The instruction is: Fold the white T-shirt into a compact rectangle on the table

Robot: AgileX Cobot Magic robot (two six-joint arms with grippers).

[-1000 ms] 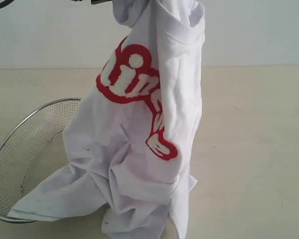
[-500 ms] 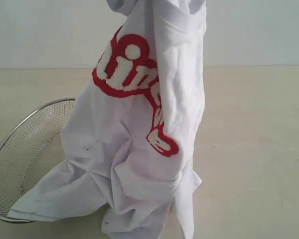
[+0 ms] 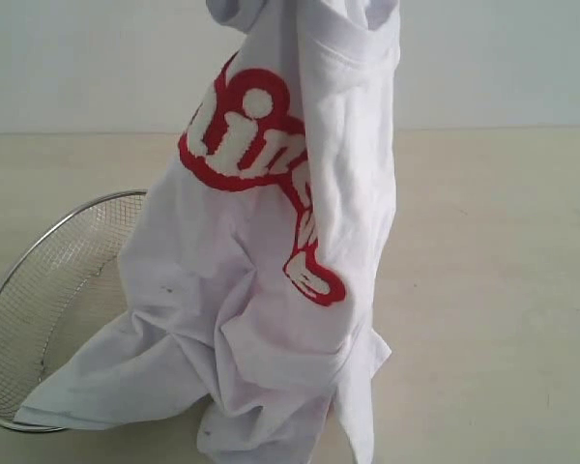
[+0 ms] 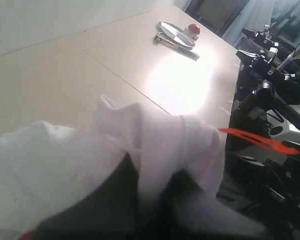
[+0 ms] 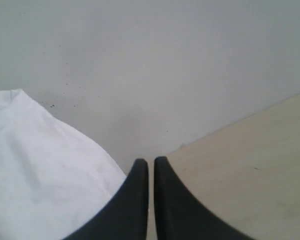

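Beige table [image 3: 493,290] and a pale wall are seen behind. The left gripper [image 4: 150,200] is mostly buried under bunched white cloth; the jaws are pressed together, and since the shirt [image 3: 271,290] hangs from above, they are judged to be pinching its upper part, though the pinch point itself is hidden. The right gripper [image 5: 151,170] is seen with its dark jaws pressed together and nothing between them; the white cloth lies just beside it, apart from the fingertips. Neither gripper is caught in the exterior view, where the shirt runs off the top edge. The shirt is held upright, long axis vertical, with the red band and white lettering twisted down its front. Its lower part is crumpled on the table, and one flap is draped over the rim of a wire basket [image 3: 48,290] on the left of the exterior view. A round metal item with a red knob [image 4: 175,34] is seen far off on the table. Folding is judged barely begun: nothing is laid flat yet. The empty right gripper is the free one, so a second hold near the top is probably called for.
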